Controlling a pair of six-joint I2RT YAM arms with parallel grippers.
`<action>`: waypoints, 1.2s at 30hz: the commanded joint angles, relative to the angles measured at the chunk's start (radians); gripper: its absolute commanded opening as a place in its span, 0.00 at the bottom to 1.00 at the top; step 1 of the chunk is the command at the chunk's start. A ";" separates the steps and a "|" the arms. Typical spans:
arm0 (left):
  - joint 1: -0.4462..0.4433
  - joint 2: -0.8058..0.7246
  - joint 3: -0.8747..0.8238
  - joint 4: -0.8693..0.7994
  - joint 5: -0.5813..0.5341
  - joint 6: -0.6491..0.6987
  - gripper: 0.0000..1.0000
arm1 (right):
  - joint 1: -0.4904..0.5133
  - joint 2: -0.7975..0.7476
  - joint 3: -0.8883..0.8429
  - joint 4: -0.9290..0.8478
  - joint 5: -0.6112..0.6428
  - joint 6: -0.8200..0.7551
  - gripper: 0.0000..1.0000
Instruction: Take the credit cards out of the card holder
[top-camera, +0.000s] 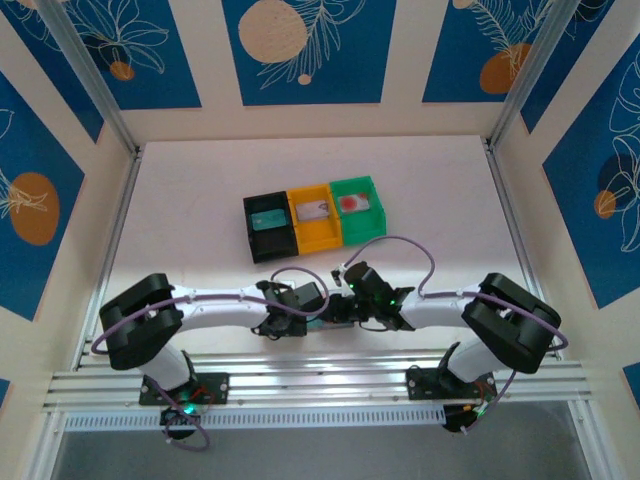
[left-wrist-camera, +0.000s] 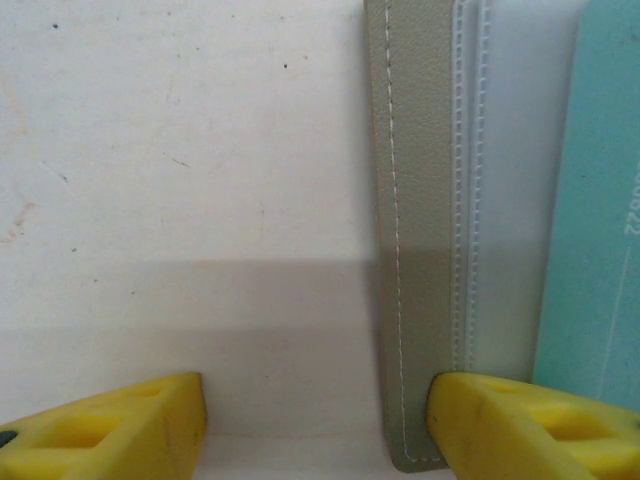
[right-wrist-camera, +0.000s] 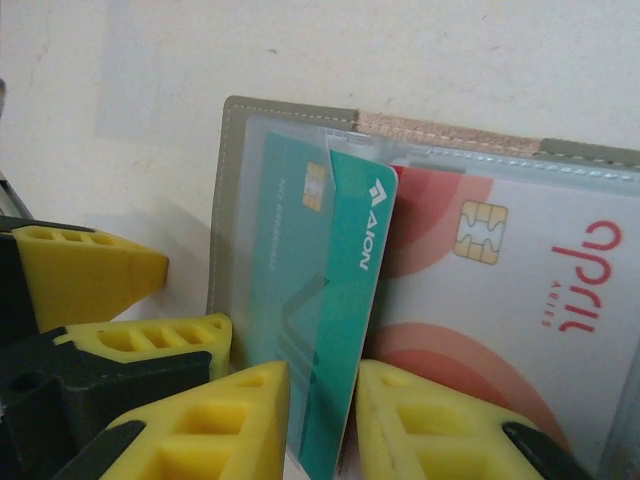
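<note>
Two credit cards (right-wrist-camera: 520, 300) lie in the card holder (left-wrist-camera: 415, 200) by the near edge of the table (left-wrist-camera: 150, 150); left gripper (left-wrist-camera: 315, 390), fingers spread, pins it (for counter-hold) while right gripper (right-wrist-camera: 322, 378) apparently pinches the teal card (right-wrist-camera: 345, 290).

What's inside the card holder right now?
In the card holder: an AION teal card tilted partly out, a red-and-white card pocketed beside. Anything beneath them is covered.

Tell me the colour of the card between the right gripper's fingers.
Teal, with white AION lettering; the card shows best in the right wrist view.
</note>
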 joint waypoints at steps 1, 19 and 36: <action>-0.033 0.195 -0.088 0.332 0.223 -0.015 0.64 | 0.015 0.029 -0.007 0.010 -0.016 0.004 0.26; -0.035 0.185 -0.099 0.332 0.217 -0.016 0.64 | 0.022 -0.048 -0.033 -0.033 0.052 -0.012 0.00; -0.033 0.095 -0.087 0.260 0.165 0.005 0.65 | -0.066 -0.296 -0.114 -0.149 0.064 -0.034 0.00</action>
